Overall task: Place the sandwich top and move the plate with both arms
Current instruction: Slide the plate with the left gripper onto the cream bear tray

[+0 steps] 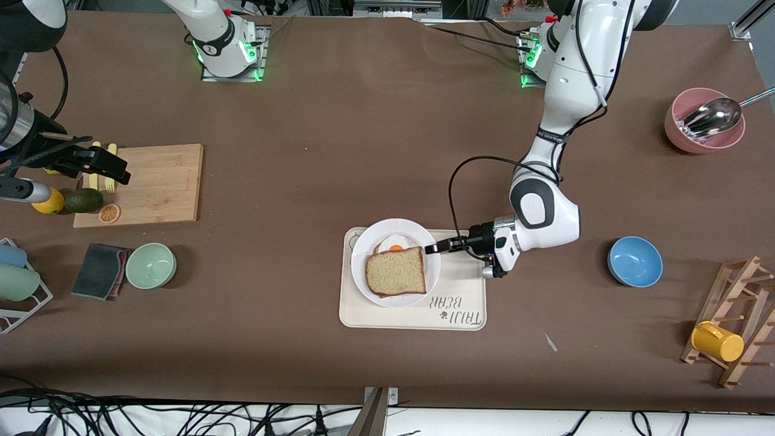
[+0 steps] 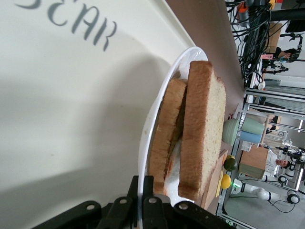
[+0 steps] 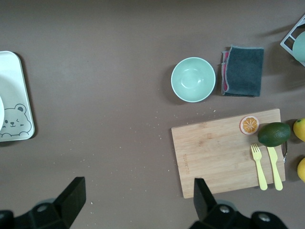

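The sandwich top (image 1: 396,272) lies on a second slice with a fried egg (image 1: 396,246), slightly offset, on the white plate (image 1: 387,227). That plate is held above the cream bear-print tray (image 1: 460,303). My left gripper (image 1: 433,248) is shut on the plate's rim at the side toward the left arm's end. The left wrist view shows the fingers (image 2: 148,183) pinching the thin rim (image 2: 152,119), with the sandwich top (image 2: 205,124) just past them. My right gripper (image 1: 115,168) waits open over the wooden cutting board's edge, holding nothing (image 3: 138,191).
A cutting board (image 1: 154,181) with a fork, a knife, an orange slice and an avocado (image 1: 83,200) lies toward the right arm's end, with a green bowl (image 1: 151,265) and grey cloth (image 1: 100,270) nearer the camera. A blue bowl (image 1: 634,261), pink bowl (image 1: 702,130) and cup rack (image 1: 732,321) stand toward the left arm's end.
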